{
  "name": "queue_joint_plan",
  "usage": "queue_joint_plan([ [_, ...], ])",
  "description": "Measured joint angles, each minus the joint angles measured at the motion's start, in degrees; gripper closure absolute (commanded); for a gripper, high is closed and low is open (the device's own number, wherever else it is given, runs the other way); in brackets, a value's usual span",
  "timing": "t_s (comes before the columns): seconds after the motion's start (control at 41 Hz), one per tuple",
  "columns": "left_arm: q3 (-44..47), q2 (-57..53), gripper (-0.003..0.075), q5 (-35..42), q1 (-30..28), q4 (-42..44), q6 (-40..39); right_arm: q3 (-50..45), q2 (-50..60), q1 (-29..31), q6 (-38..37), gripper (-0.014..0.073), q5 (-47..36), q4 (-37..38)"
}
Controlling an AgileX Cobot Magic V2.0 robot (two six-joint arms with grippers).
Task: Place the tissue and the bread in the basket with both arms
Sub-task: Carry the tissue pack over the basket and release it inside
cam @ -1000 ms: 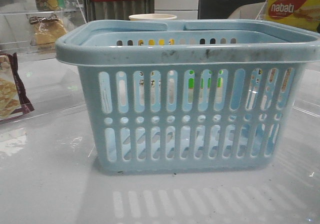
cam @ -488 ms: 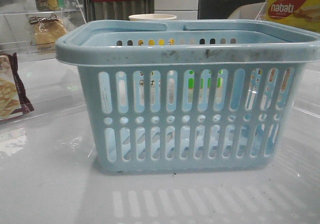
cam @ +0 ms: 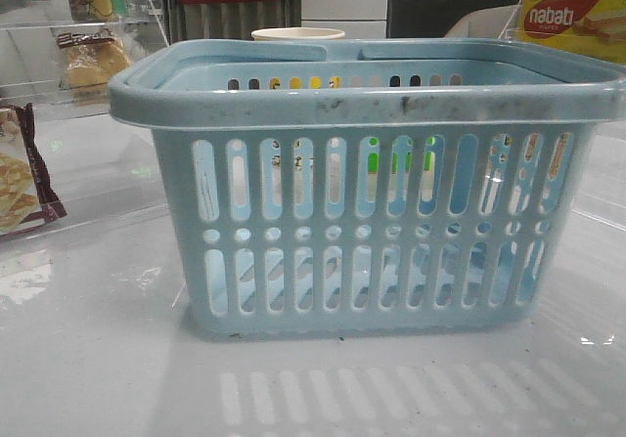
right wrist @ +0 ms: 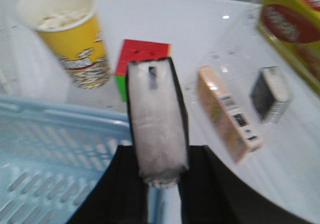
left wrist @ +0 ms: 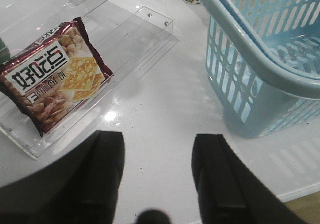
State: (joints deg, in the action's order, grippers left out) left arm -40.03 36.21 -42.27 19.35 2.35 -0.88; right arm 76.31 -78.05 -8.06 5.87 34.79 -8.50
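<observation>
The pale blue basket (cam: pixel 372 105) stands mid-table and also shows in the left wrist view (left wrist: pixel 260 58) and the right wrist view (right wrist: pixel 55 149). My right gripper (right wrist: pixel 159 156) is shut on the tissue (right wrist: pixel 155 108), a black packet with a pale grey patch, and holds it beside the basket's rim. My left gripper (left wrist: pixel 157 144) is open and empty over bare table, between the maroon cracker packet (left wrist: pixel 52 76) and the basket. The bread (cam: pixel 93 58) sits on a clear shelf at the back left. Neither gripper shows in the front view.
A yellow popcorn cup (right wrist: pixel 70 33), a colour cube (right wrist: pixel 142 58), a peach box (right wrist: pixel 227 114), a second small dark packet (right wrist: pixel 270 93) and the yellow Nabati box (right wrist: pixel 295 28) lie behind the basket. The cracker packet rests on a clear acrylic tray (left wrist: pixel 135 38).
The basket and the shelf items have not moved. Nothing new shows through the basket's lower right slots.
</observation>
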Motion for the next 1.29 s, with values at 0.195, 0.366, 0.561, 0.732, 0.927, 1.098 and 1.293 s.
queue_joint_plan([
  [0.195, 0.0, 0.0, 0.0342, 0.02, 0.0, 0.0, 0.0, 0.0, -2.75, -11.15, 0.0, 0.0404, 3.68, -0.6],
  [0.366, 0.0, 0.0, 0.0342, 0.02, 0.0, 0.0, 0.0, 0.0, -7.48, -14.88, 0.0, 0.0199, 4.75, -0.83],
  [0.561, 0.0, 0.0, 0.0342, -0.81, 0.0, 0.0, 0.0, -0.2, -10.35, -15.13, 0.0, 0.0041, 5.44, -0.74],
  [0.732, 0.0, 0.0, 0.0342, -0.94, 0.0, 0.0, 0.0, -0.5, -7.58, -15.13, 1.97, 0.0042, 6.12, -0.53],
  [0.927, 0.0, 0.0, 0.0342, -0.94, 0.0, 0.0, 0.0, -6.11, 2.59, -15.13, 4.61, 0.0042, 6.19, -0.53],
  [1.098, 0.0, 0.0, 0.0311, -0.55, 0.0, 0.0, 0.0, -13.43, 13.01, -15.13, 5.51, 0.0042, 6.19, -0.4],
  [1.293, 0.0, 0.77, 0.0108, 2.27, 0.0, 0.0, 0.0, -20.36, 22.5, -15.13, 5.82, 0.0042, 6.75, -0.4],
])
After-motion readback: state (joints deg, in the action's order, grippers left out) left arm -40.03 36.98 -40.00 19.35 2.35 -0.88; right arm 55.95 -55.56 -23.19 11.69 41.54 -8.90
